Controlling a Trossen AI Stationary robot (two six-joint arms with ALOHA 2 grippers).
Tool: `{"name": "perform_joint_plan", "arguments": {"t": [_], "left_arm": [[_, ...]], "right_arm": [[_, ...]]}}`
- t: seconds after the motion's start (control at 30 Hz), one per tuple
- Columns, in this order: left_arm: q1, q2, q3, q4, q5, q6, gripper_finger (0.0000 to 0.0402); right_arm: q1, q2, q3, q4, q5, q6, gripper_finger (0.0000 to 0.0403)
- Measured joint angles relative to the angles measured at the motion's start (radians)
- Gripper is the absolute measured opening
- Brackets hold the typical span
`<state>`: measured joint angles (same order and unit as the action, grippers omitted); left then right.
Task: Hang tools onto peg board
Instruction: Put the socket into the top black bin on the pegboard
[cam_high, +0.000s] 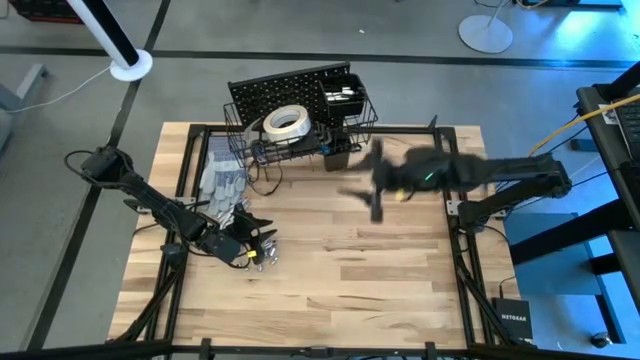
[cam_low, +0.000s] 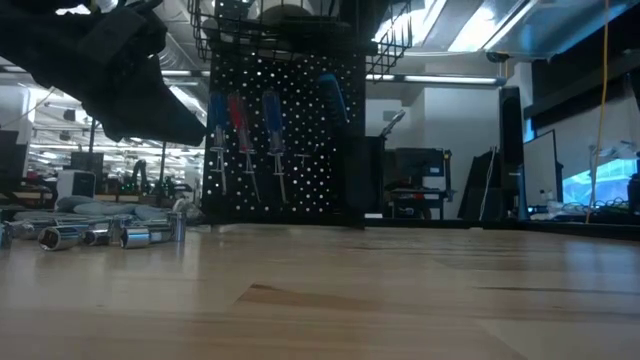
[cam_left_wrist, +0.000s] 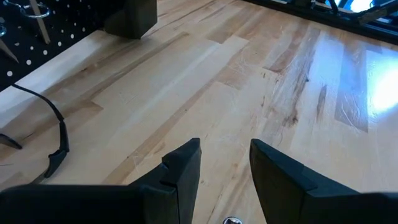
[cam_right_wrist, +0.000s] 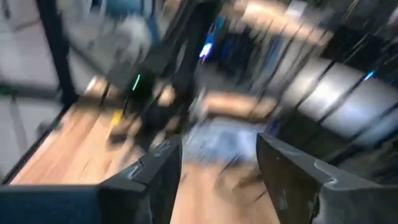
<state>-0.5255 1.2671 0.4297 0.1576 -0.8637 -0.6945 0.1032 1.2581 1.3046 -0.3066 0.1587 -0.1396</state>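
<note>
Where the black upright perforated peg board (cam_high: 290, 92) stands at the far edge of the light wooden surface (cam_high: 340, 260), you will find a white tape roll (cam_high: 285, 122) lying in the black wire basket (cam_high: 352, 120) fixed to the peg board. On the face of the peg board, in the low view, blue-handled screwdrivers (cam_low: 272, 110) and a red-handled screwdriver (cam_low: 238, 118) hang with shafts pointing down.

Note the silver metal sockets (cam_low: 92, 236) lying on the surface, in front of the peg board and off to its left-arm side. Grey fabric gloves (cam_high: 222, 185) lie on the surface just in front of the peg board, on the same side.

The left gripper (cam_high: 262, 248) sits low over the surface, in front of the peg board and the gloves; its fingers (cam_left_wrist: 184, 168) stand apart with nothing between them. The right gripper (cam_high: 372, 190) is blurred in the air, near the basket end of the peg board; its fingers (cam_right_wrist: 160, 167) are spread and hold nothing.
</note>
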Motion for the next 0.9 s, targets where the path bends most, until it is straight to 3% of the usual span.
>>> {"name": "perform_joint_plan", "arguments": {"t": [0.13,0.27,0.37,0.57,0.9], "left_arm": [[0.0,0.0,0.0,-0.03,0.001,-0.01,0.0131],[0.001,0.0,0.0,-0.072,0.001,-0.052,0.0131],[0.0,0.0,0.0,-0.115,0.001,-0.088,0.0131],[0.0,0.0,-0.001,-0.182,0.015,-0.137,0.0131],[0.001,0.0,0.0,-0.205,0.043,-0.143,0.0131]], "right_arm": [[0.05,0.079,-0.18,0.133,0.006,0.066,0.0211],[0.071,0.205,-0.362,0.462,0.005,0.096,0.0211],[0.074,0.335,-0.425,0.648,0.005,0.099,0.0211],[0.073,0.577,-0.398,0.884,-0.001,0.136,0.0212],[0.007,0.851,-0.216,0.904,-0.178,0.234,0.0212]]}}
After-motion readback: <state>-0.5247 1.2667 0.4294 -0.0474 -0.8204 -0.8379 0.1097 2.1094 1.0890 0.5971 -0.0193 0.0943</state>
